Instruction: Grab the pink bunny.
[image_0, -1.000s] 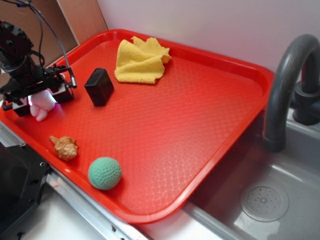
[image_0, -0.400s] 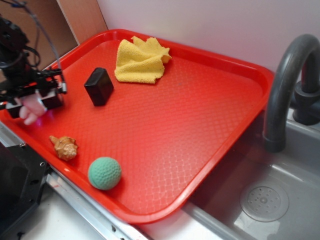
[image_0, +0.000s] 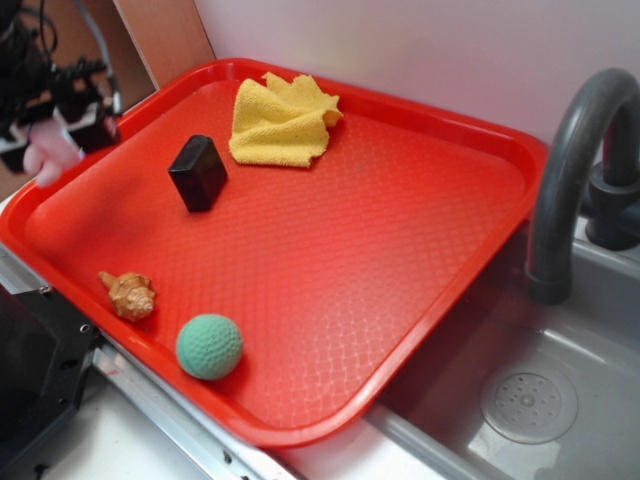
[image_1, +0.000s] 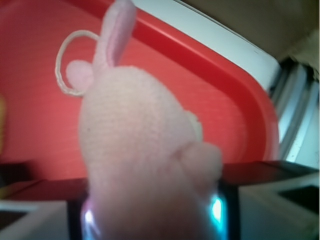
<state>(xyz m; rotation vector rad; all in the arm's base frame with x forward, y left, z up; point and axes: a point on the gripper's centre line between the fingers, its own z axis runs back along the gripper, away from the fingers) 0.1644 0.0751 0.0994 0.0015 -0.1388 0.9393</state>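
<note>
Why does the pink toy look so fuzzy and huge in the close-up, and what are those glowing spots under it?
Wrist view: the pink bunny sits too near the lens, so it is soft and oversized; lights glow at its base. Exterior view: the gripper is smeared by motion blur, while the red tray is sharp.

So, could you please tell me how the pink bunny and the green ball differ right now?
The pink bunny is pale pink, while the green ball is teal green. The pink bunny is held up in the gripper at the tray's far left edge; the green ball rests on the tray near its front edge. The bunny looks soft and fuzzy; the ball looks dimpled.
</note>
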